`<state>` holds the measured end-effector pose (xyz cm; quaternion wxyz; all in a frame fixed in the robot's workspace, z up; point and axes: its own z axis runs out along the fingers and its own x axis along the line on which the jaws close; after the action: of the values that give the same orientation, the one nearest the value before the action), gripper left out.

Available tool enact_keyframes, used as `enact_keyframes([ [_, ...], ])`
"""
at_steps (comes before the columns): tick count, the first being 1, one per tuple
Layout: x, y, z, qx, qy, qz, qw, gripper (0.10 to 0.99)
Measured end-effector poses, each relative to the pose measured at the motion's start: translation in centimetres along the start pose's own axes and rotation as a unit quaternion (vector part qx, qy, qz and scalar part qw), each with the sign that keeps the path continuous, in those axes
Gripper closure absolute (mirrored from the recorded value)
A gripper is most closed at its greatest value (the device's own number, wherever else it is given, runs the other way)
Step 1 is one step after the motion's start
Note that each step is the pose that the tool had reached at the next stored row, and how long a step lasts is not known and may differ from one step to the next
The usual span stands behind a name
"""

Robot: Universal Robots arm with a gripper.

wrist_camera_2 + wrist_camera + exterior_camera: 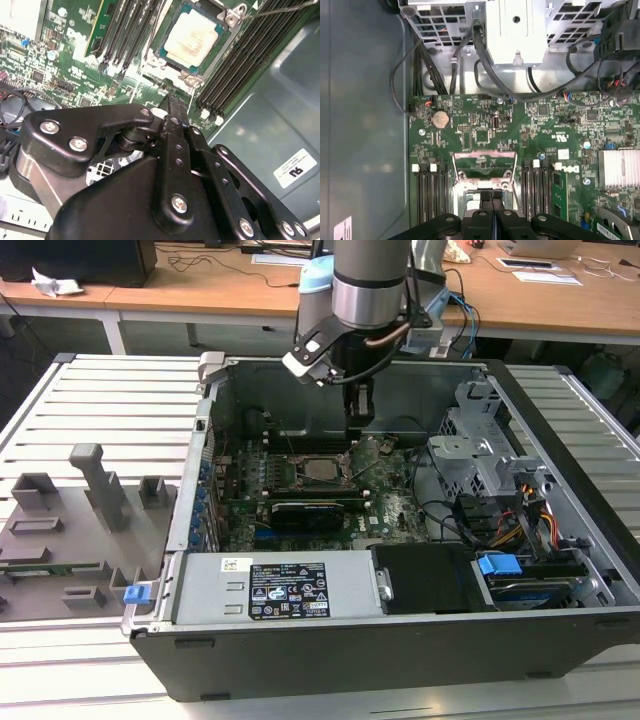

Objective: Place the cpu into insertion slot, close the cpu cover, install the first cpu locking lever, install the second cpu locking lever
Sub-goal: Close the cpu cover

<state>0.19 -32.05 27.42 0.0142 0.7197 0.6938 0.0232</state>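
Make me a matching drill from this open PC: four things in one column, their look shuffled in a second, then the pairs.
Things:
1. cpu
2. claw
3. coin cell
4. heatsink

Looks:
a. round and silvery
b. black
c. pale beige, square
d. silvery, finned

Pairs: 1-c, 2-b, 3-a, 4-d
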Motion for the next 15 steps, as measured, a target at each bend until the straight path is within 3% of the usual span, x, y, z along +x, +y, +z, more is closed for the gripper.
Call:
enact_keyframes([
  [8,0.04,0.63,-0.36,0.0,-0.0005,0.0,1.0,0.98],
  [15,0.15,2.93,0.21,0.0053,0.0002,-0.017,0.9998,0.98],
])
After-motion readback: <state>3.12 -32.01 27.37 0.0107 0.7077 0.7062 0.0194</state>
